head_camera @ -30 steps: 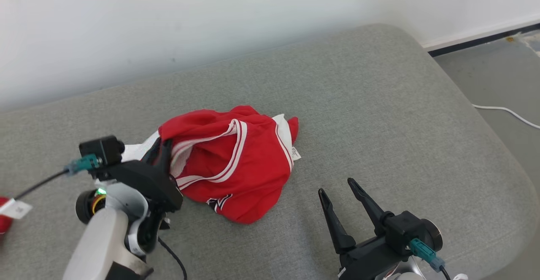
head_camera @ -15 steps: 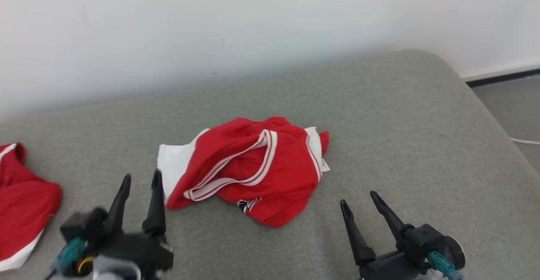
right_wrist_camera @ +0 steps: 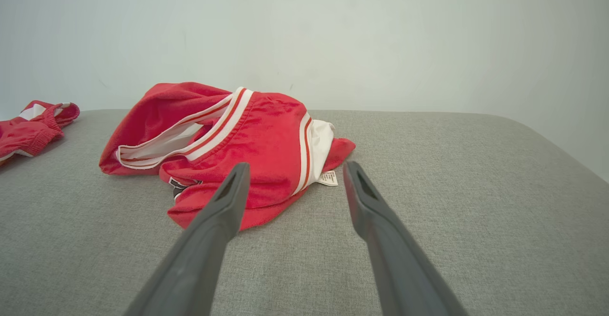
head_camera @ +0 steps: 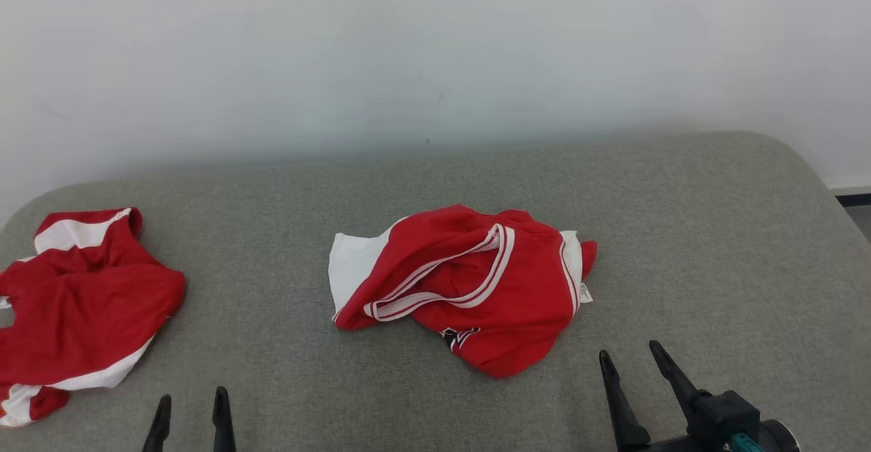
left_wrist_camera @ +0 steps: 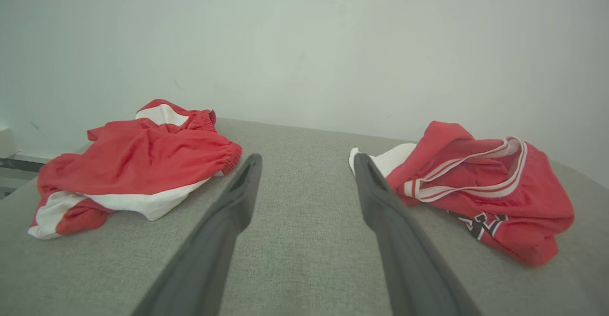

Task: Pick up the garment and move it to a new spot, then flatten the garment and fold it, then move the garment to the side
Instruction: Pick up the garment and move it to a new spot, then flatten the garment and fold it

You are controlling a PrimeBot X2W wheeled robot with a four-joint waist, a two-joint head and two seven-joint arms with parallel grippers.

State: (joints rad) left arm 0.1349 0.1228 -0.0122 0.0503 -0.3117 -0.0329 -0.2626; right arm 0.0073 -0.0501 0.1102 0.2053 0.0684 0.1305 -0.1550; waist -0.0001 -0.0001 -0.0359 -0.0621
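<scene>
Woven grey cushion (head_camera: 694, 234), crumpled satiny jersey (head_camera: 517, 302)

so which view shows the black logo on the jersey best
Left wrist view: the logo on the jersey is large and clear. Head view has it small; right wrist view catches just an edge.

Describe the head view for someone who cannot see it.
A crumpled red-and-white jersey lies in the middle of a grey cushion, before a white wall. A second red garment lies at the left. The left gripper and right gripper sit open at the bottom, touching nothing.
</scene>
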